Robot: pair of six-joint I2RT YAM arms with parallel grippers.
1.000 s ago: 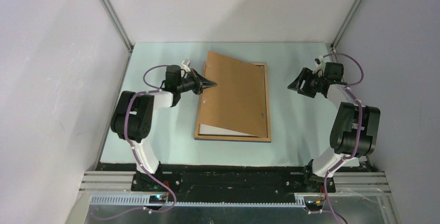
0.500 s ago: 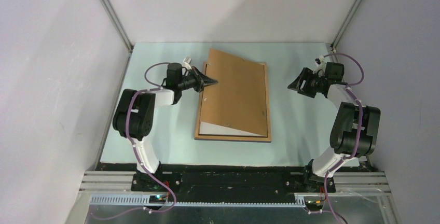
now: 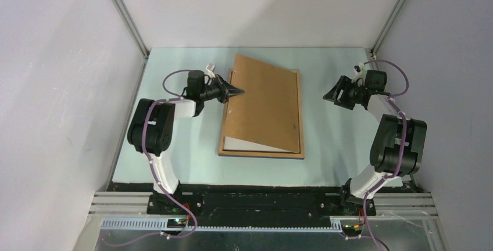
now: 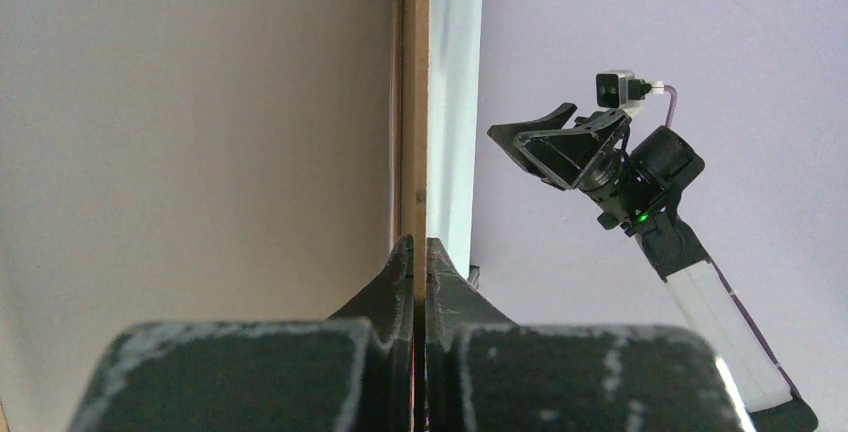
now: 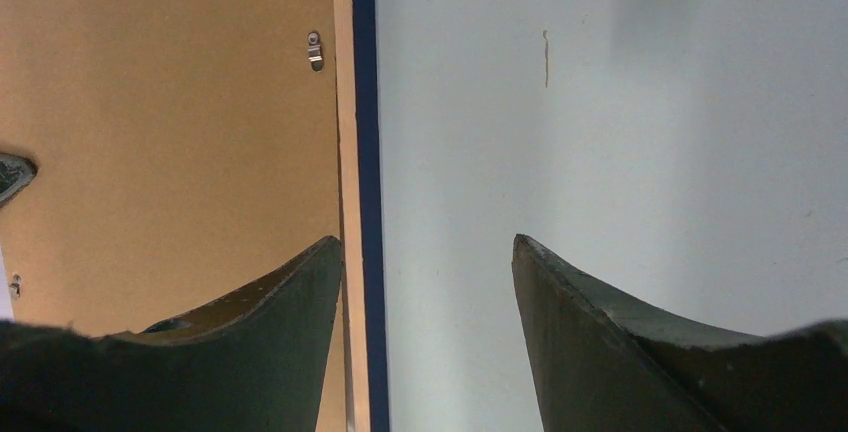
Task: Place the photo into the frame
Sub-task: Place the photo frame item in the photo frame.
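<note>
The left arm reaches low and sideways, its left pincer [image 3: 235, 92] clamped shut on the left edge of the flat brown fibreboard backing board [image 3: 264, 103], which tilts up there. Under that pincer's tips and off to its right lies the thin-bordered rectangular wood-brown frame [image 3: 302, 117]. The white-backed photo [image 3: 234, 144] shows in the frame's near corner. Since a second ago this pincer has edged slightly farther away. The right pincer [image 3: 333, 96], jaws apart and empty, hovers with the frame on its left, unmoved.

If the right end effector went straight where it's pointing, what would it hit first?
Probably the table beside the frame, though the right end effector could clip the frame's blue edge; depth unclear.
</note>
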